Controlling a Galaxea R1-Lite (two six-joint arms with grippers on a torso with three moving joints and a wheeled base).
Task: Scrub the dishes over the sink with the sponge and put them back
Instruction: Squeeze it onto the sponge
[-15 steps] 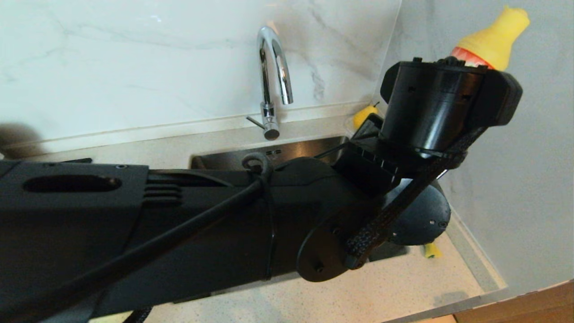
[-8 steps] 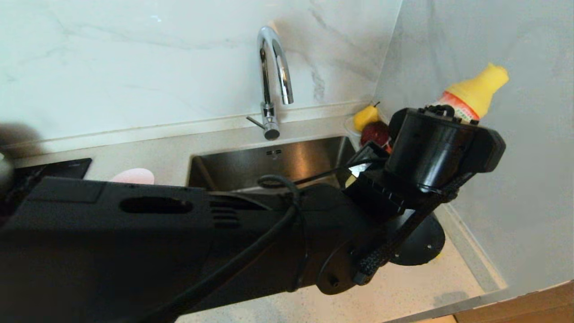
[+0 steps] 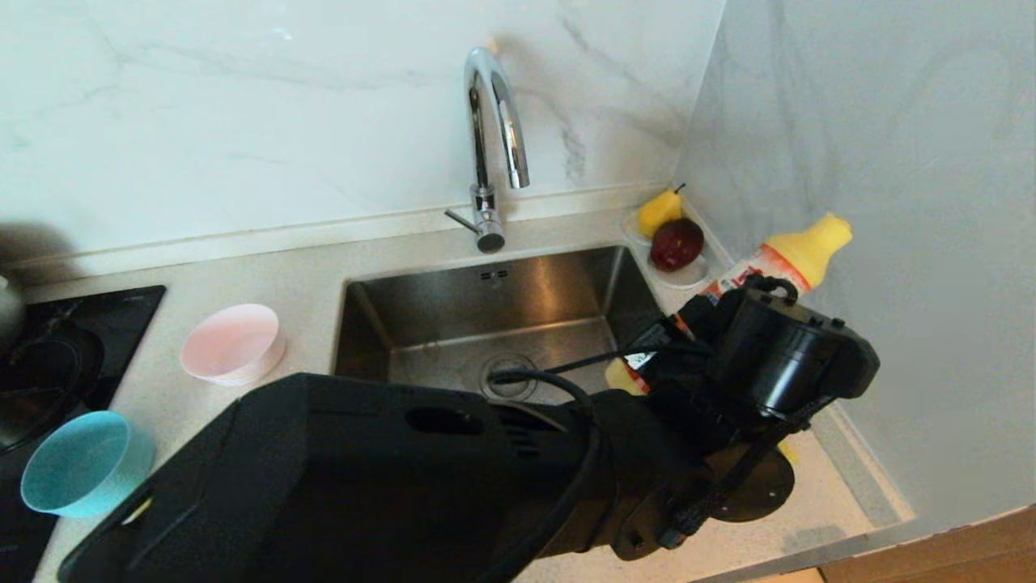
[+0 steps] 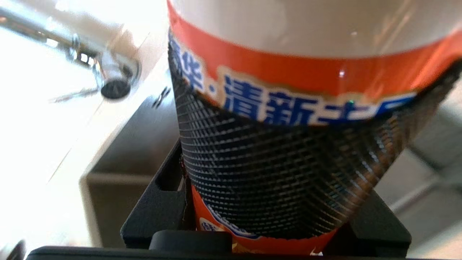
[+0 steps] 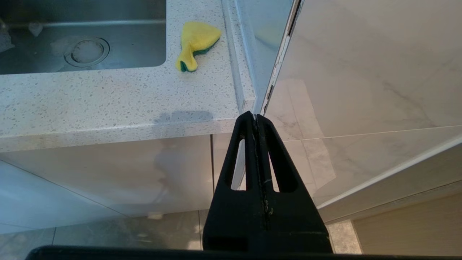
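The right gripper [image 5: 257, 119] hangs clenched out past the counter's [image 5: 108, 104] front edge. On the counter by the sink's [image 3: 421, 308] right rim lies the sponge [image 5: 195, 43] — above it, the left gripper [image 4: 288, 231] grasps a soap bottle [image 3: 797, 251]. Pink bowl [image 3: 231, 344] and blue bowl [image 3: 81, 461] sit left of the sink.

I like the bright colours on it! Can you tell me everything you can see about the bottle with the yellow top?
The white plastic bottle with a yellow cap has an orange band and blue Chinese lettering on its label. It tilts, cap pointing up toward the grey wall, above the counter to the right of the steel sink. The left gripper holds it, its ribbed black fingers wrapped around the body. Whether it is full does not show.
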